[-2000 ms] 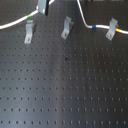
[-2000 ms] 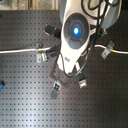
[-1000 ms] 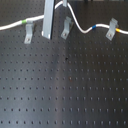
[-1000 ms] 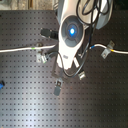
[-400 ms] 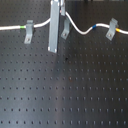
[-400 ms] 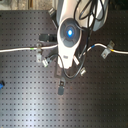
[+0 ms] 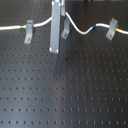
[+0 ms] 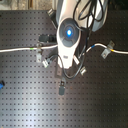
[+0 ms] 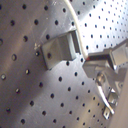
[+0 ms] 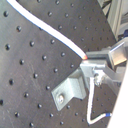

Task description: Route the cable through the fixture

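Note:
The white cable (image 7: 10,29) runs across the back of the black perforated board (image 7: 65,95). It passes the left clip (image 7: 28,33) by its green band (image 7: 22,27). It rises to the grey gripper bar (image 7: 55,27), then drops past a blue band (image 7: 91,28) to the right clip (image 7: 111,30) and a yellow band (image 7: 118,31). The middle clip (image 7: 65,34) stands just beside the bar. My gripper (image 10: 92,65) looks shut on the cable (image 10: 45,30) right above that clip (image 10: 75,90), as the first wrist view (image 9: 97,65) also shows.
In the second exterior view the arm body with its blue light (image 8: 68,32) hides the middle of the cable. A small part of the gripper shows below it. A blue object (image 8: 1,85) sits at the second exterior view's left edge.
The gripper bar has moved to the first exterior view's right and downward, bringing the cable's raised loop down from high above the middle clip to close beside it.

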You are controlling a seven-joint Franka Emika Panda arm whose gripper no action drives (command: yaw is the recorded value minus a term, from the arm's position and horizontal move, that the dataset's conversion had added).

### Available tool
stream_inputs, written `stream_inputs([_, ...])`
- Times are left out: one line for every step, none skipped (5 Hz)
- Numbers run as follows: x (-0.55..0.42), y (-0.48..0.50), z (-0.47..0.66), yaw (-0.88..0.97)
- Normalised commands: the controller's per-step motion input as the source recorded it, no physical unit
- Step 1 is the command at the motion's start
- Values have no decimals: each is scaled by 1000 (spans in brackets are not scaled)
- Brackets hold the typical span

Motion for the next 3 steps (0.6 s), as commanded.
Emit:
stream_inputs([-111,24,278,-57])
stream_inputs([-205,-5,136,0])
stream_inputs([-205,29,177,0])
